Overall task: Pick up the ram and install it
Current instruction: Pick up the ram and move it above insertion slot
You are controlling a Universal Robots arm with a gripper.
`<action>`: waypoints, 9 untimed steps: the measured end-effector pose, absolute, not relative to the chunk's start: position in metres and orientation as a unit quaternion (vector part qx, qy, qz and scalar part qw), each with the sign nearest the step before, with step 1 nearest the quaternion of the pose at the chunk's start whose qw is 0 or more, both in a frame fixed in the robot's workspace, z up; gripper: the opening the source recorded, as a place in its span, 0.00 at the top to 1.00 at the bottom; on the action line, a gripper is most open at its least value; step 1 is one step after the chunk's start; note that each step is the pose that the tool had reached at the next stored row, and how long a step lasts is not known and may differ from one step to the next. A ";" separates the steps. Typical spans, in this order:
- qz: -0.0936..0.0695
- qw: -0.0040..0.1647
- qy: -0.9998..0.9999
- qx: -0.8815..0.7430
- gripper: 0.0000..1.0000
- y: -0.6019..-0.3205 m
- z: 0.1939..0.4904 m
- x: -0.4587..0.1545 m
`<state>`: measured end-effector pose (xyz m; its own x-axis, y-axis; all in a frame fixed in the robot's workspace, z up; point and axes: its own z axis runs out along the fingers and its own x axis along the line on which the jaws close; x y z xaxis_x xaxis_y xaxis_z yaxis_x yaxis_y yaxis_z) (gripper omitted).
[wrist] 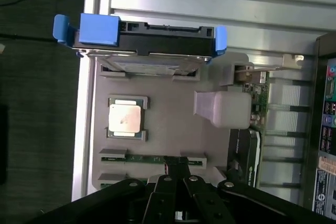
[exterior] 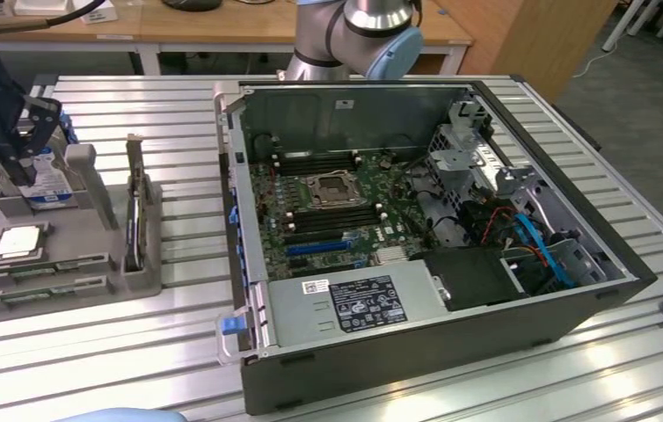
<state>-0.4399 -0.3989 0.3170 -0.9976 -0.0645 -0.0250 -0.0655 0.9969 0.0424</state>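
2 ram (wrist: 144, 158), 1 CPU (wrist: 125, 118), 1 HDD (wrist: 157, 38).

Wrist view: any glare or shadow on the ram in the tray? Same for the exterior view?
Wrist view: even light on the grey tray, mild sheen on the CPU, no glare on the ram, though the dark fingers cover part of it. Exterior view: bright reflections off the table slats; the case interior is evenly lit, with no hard shadows.
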 end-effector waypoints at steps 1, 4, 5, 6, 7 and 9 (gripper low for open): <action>0.022 0.012 0.999 -0.038 0.90 -0.399 0.317 -0.440; 0.022 0.011 0.998 -0.053 0.90 -0.399 0.316 -0.440; 0.022 0.011 0.998 -0.058 0.90 -0.399 0.316 -0.440; 0.022 0.011 0.998 -0.063 0.90 -0.399 0.316 -0.440; 0.022 0.011 0.997 -0.067 0.90 -0.399 0.316 -0.440; 0.022 0.011 0.997 -0.074 0.90 -0.399 0.316 -0.440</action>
